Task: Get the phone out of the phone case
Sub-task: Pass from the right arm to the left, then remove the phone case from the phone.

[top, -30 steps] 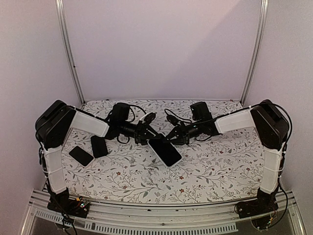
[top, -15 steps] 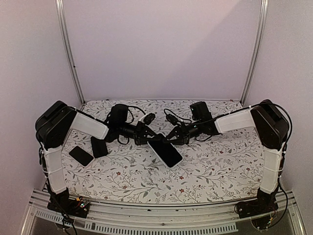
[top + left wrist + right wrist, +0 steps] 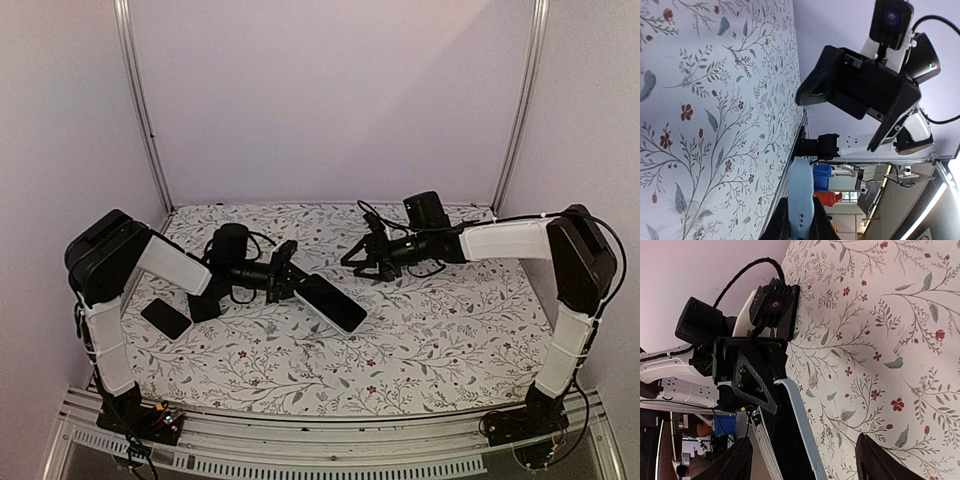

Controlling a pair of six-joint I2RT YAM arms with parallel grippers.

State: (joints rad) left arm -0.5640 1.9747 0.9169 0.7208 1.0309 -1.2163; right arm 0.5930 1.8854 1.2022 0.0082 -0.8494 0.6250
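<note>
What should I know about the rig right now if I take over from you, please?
Left tool: shut on one end of the phone case, which it holds slanting over the floral tablecloth.
Right tool: open, holding nothing, apart from the case.
Phone: inside the case, screen up.
Done: the cased phone is gripped by one end.
Left: the phone is not yet out. The right tool probably needs to take hold and work it free.
Also: another black phone lies flat beside the left arm.
</note>
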